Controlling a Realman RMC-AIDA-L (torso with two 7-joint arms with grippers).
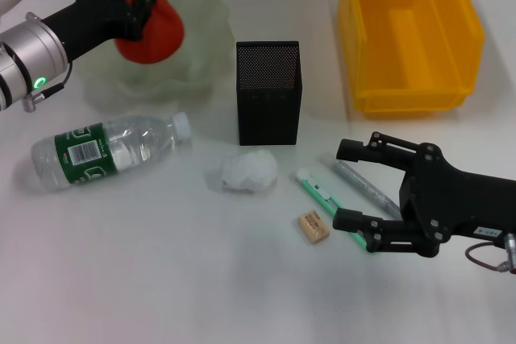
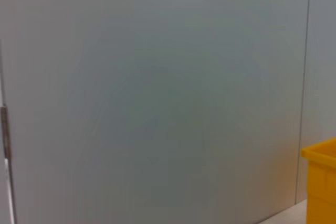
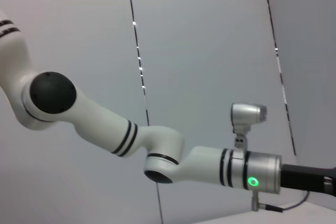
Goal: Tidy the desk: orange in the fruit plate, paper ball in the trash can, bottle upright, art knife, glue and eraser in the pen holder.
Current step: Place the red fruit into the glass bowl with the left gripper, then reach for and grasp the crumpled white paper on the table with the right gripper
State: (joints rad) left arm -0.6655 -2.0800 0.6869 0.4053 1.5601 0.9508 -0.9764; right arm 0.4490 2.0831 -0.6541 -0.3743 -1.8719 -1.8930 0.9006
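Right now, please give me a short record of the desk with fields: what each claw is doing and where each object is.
left claw: shut on the orange, over the fruit plate
right claw: open, above the art knife and glue
bottle: lying down
paper ball: in front of pen holder
eraser: beside the art knife
trash can: far right

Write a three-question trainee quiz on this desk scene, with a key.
1. True or false: the bottle stands upright.
2. What does the left gripper hold over the fruit plate?
3. Which lies nearest the open right gripper: A) art knife, B) paper ball, C) trash can?

Key: 1. False, it lies on its side on the desk. 2. The orange. 3. A.
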